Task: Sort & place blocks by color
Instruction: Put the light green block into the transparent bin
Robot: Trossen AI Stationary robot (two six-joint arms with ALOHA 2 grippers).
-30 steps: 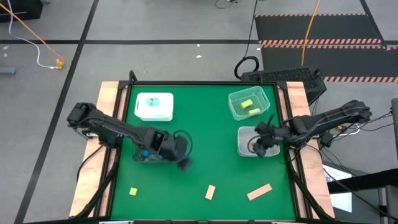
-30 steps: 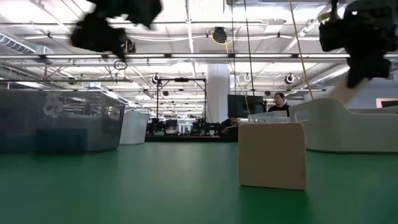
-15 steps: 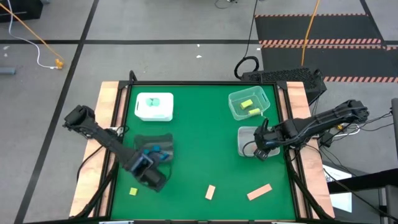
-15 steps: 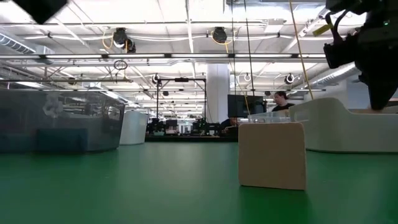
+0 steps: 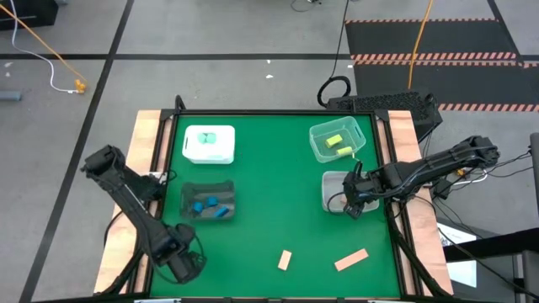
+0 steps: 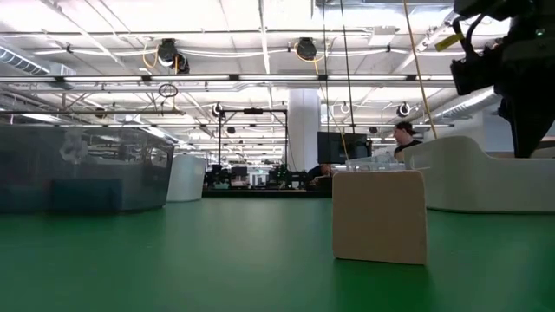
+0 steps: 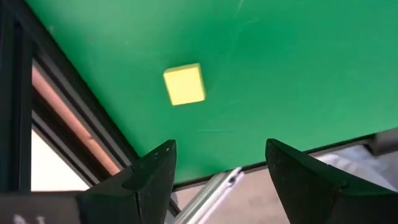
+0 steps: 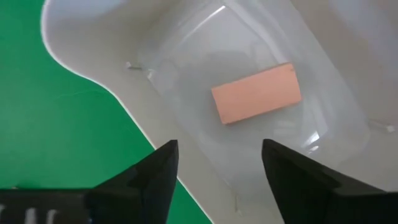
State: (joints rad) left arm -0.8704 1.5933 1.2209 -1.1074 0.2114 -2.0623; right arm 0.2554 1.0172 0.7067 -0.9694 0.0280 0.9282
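My left gripper (image 5: 184, 268) hangs open above the table's near left corner. In its wrist view a yellow-green cube (image 7: 184, 84) lies on the green mat just beyond the open fingers (image 7: 217, 177); in the high view the gripper hides it. My right gripper (image 5: 354, 202) stands open over the grey-white tray (image 5: 330, 187), where a peach bar (image 8: 256, 93) lies flat on the floor, clear of the gripper (image 8: 217, 171). Two more peach blocks (image 5: 285, 259) (image 5: 351, 260) lie on the mat near the front edge.
A white tray with a teal block (image 5: 209, 143) sits at the far left. At the far right is a clear tray with yellow-green blocks (image 5: 335, 140), and at mid left a dark clear tray with blue blocks (image 5: 208, 202). The low view shows a tan block (image 6: 379, 215) close up.
My left gripper has swung from above the blue-block tray toward the table's near left corner and now covers the yellow-green cube in the high view. My right gripper has come down a little over the grey-white tray.
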